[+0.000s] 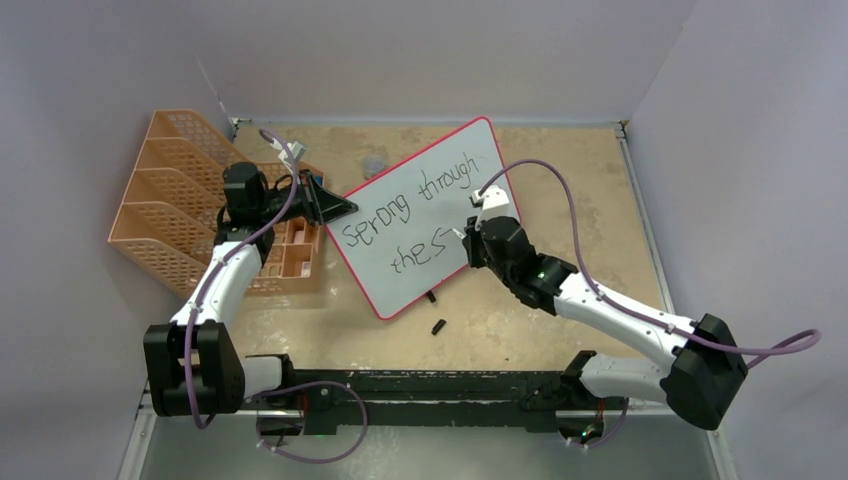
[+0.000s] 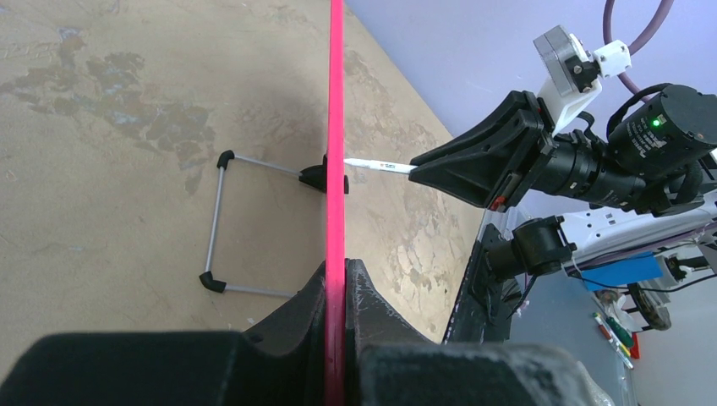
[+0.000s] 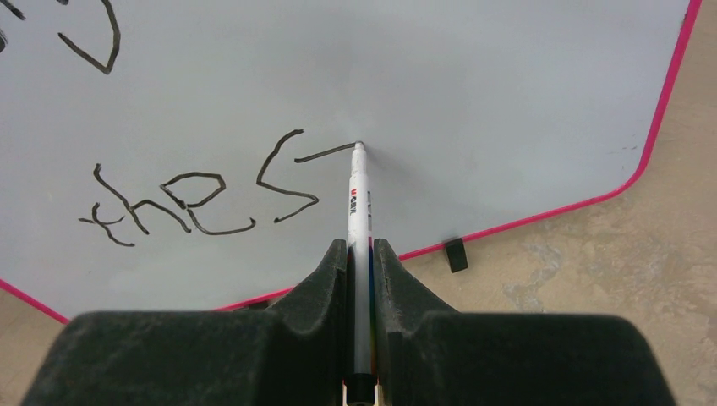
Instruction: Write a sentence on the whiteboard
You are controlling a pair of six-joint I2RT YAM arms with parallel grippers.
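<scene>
The whiteboard stands tilted at the table's middle, pale with a red-pink frame. The sentence reads "Serong through" on its upper line; below it are "the s" and a short fresh stroke. My left gripper is shut on the board's left edge, and the left wrist view shows the red frame pinched between the jaws. My right gripper is shut on a white marker, whose tip touches the board at the end of that stroke. The marker also shows beyond the board's edge.
An orange mesh file rack sits at the back left, just behind the left arm. A small black piece lies on the table in front of the board. The board's wire stand rests behind it, and a black foot sits under its lower edge.
</scene>
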